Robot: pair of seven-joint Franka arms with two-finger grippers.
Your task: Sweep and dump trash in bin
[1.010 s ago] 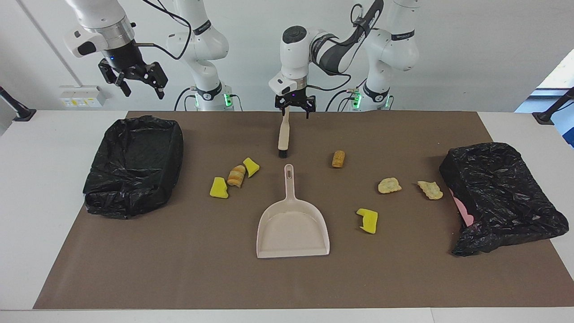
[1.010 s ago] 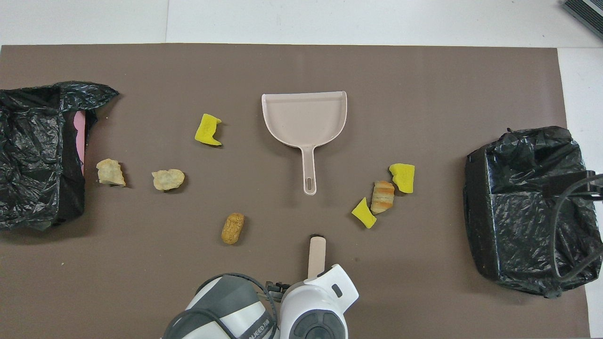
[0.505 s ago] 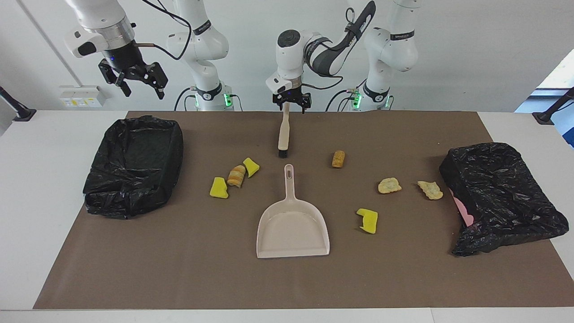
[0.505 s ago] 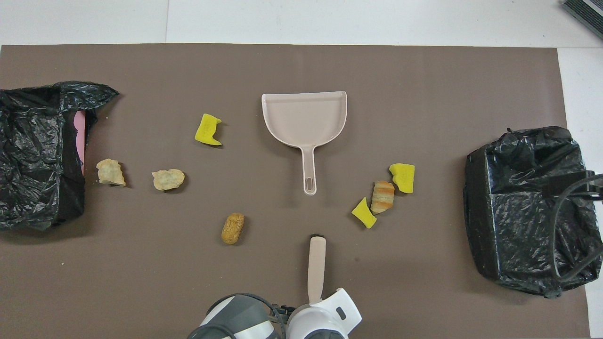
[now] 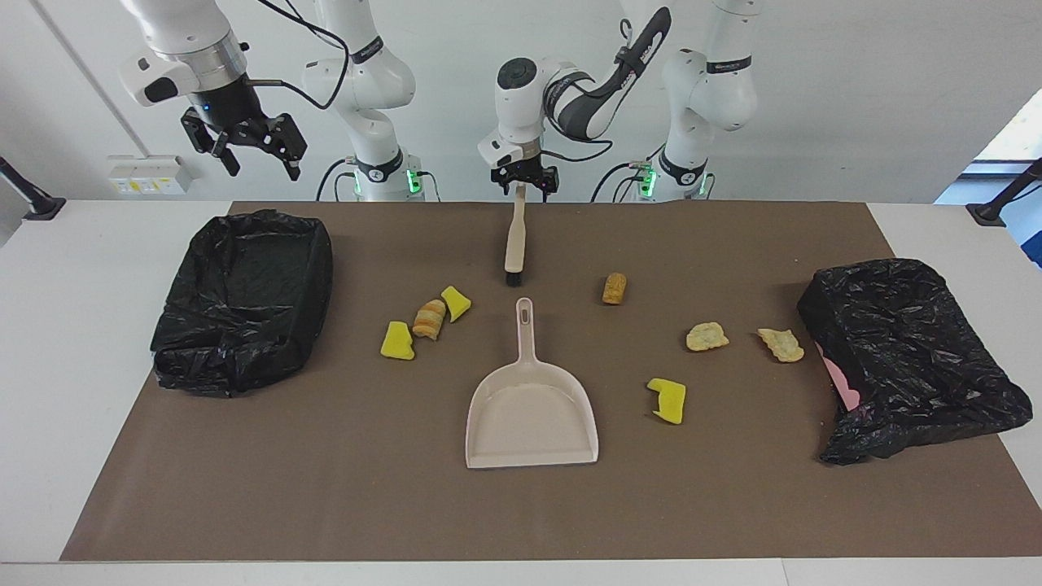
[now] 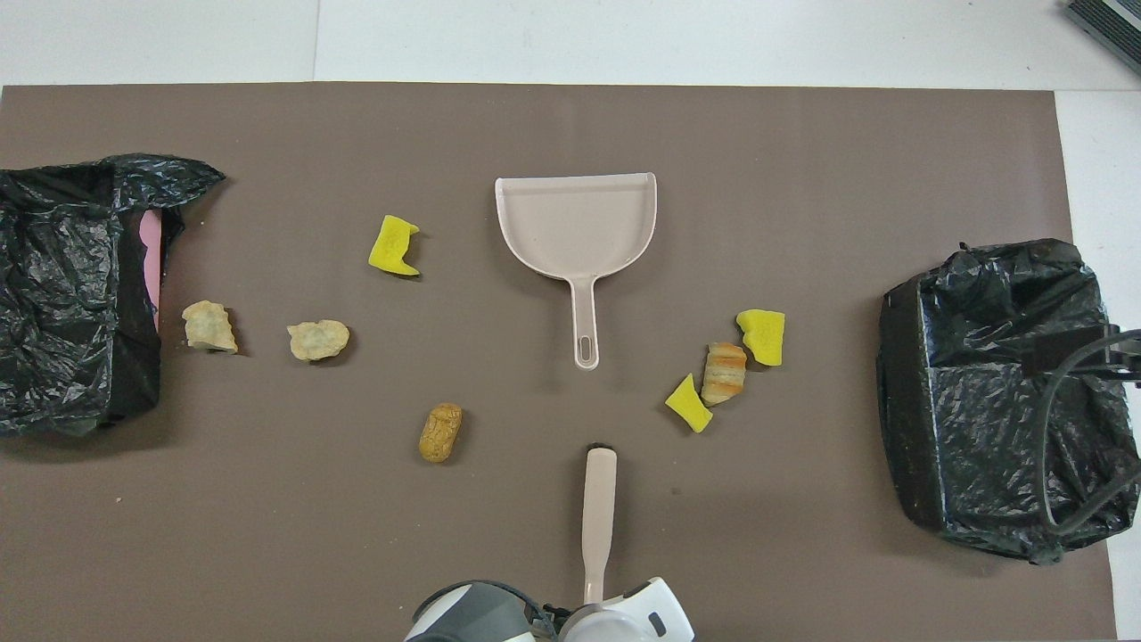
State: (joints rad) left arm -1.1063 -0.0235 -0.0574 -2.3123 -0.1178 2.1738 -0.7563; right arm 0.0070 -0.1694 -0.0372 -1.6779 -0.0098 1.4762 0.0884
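- Trash (image 5: 429, 318) is all loose on the brown mat (image 5: 326, 488), seven scraps spread across the middle band of the facing frame, none in the dustpan (image 5: 531, 415).
- Three scraps cluster toward the right arm's end: two yellow chunks with a striped bread lump between them, touching or nearly so.
- Four more lie toward the left arm's end: a tan lump, two pale lumps and a yellow chunk (image 5: 668, 400).
- Dustpan sits dead centre, flat, with its handle pointing at the robots.
- Brush (image 5: 515, 240) lies top centre; its dark bristle end is just short of the dustpan handle.
- Left gripper (image 5: 525, 181) hangs at the brush handle's upper tip with its fingers spread; whether they touch the handle I cannot tell.
- In the overhead view that gripper is hidden under its own wrist, cut by the bottom edge.
- Right gripper (image 5: 244, 150) waits high at the upper left of the facing frame, over the upright bin (image 5: 244, 297), fingers wide and holding nothing.
- Tipped bin (image 5: 912, 358) at the left arm's end shows a sliver of pink under its black bag, and the overhead frame's edge crops it.
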